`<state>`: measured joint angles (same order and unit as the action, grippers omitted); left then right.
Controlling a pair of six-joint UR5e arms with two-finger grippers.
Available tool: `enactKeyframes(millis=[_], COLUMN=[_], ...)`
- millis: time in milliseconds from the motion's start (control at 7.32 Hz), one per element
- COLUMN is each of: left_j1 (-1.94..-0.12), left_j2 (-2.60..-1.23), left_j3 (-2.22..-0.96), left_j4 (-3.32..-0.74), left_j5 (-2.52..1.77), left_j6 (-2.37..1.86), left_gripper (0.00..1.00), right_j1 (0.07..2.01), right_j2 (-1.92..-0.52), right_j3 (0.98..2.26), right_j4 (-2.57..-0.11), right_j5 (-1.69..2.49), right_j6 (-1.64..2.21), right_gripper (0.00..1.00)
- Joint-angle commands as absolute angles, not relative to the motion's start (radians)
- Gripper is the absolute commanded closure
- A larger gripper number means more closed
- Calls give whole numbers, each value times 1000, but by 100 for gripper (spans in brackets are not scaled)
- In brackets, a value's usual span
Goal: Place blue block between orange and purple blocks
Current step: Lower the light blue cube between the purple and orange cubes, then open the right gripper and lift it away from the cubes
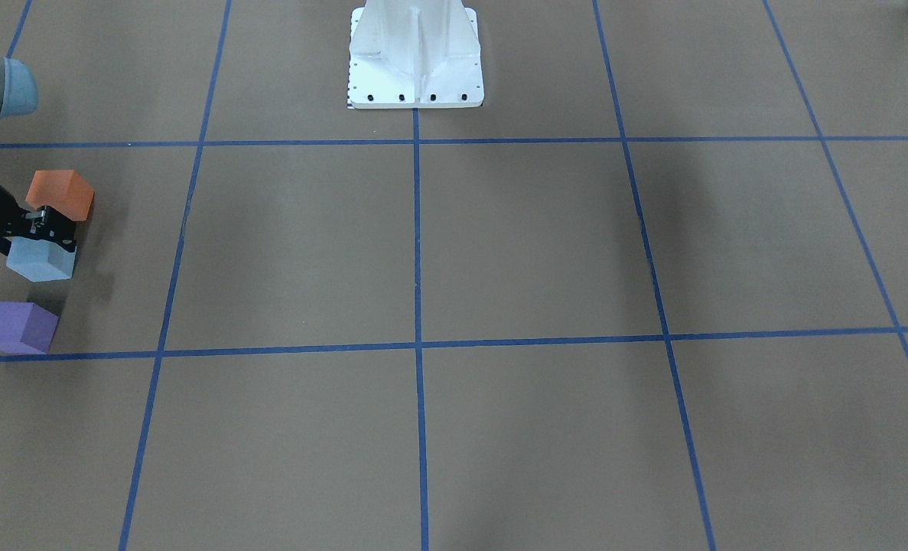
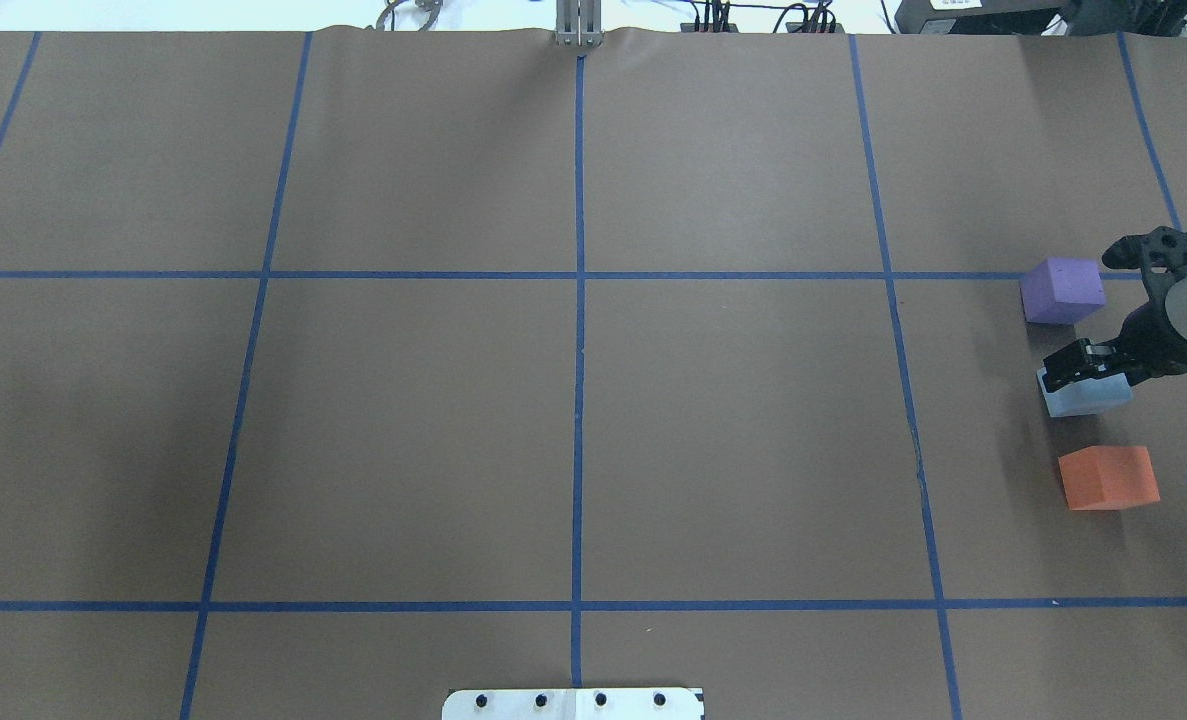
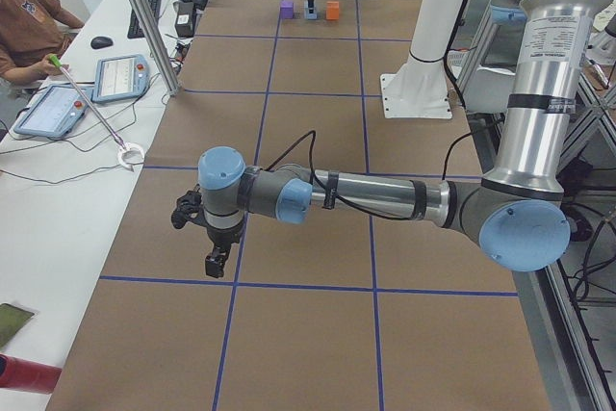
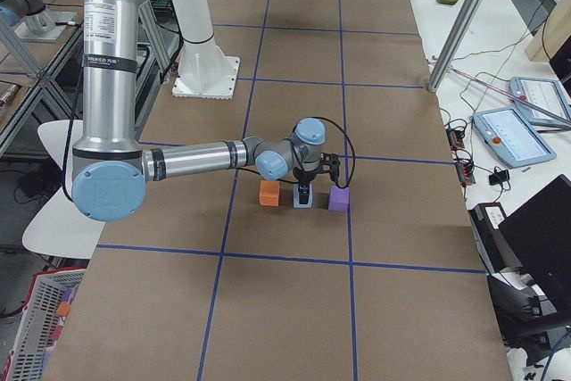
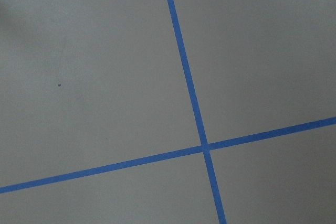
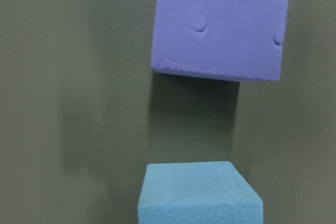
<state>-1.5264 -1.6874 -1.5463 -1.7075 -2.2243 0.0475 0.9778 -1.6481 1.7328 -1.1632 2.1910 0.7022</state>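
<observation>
The blue block (image 2: 1088, 392) sits at table level between the purple block (image 2: 1058, 290) and the orange block (image 2: 1108, 477), in a row at the table's right edge. My right gripper (image 2: 1081, 366) is down over the blue block and open; the front-facing view shows its fingers (image 1: 47, 228) at the blue block (image 1: 40, 260), with the orange block (image 1: 61, 193) and purple block (image 1: 17, 327) on either side. The right wrist view shows the blue block (image 6: 199, 192) below the purple block (image 6: 220, 22). My left gripper (image 3: 217, 262) hangs over bare table; I cannot tell whether it is open.
The brown table (image 2: 573, 430) carries a grid of blue tape lines (image 2: 579, 300). The robot's white base (image 1: 415, 57) stands at the table's near-robot edge. An operator's side table with tablets (image 3: 115, 79) runs along the far side.
</observation>
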Motion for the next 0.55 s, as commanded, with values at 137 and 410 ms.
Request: enactKeyframes(millis=[137, 410], left_j1=[-1526, -1526], left_j2=[-1689, -1690], left_j3=[-1548, -1548], left_j4=[-1707, -1707], left_j5=[-2226, -2226], left_j6=[48, 48], left_gripper=[0, 0], right_j1=[1128, 1282], right_j2=[-1721, -1726], right_j3=[1926, 1931], right_j4=[-1170, -1202], right_j5=[2191, 2224], right_j6=[628, 379], right_gripper=[0, 0])
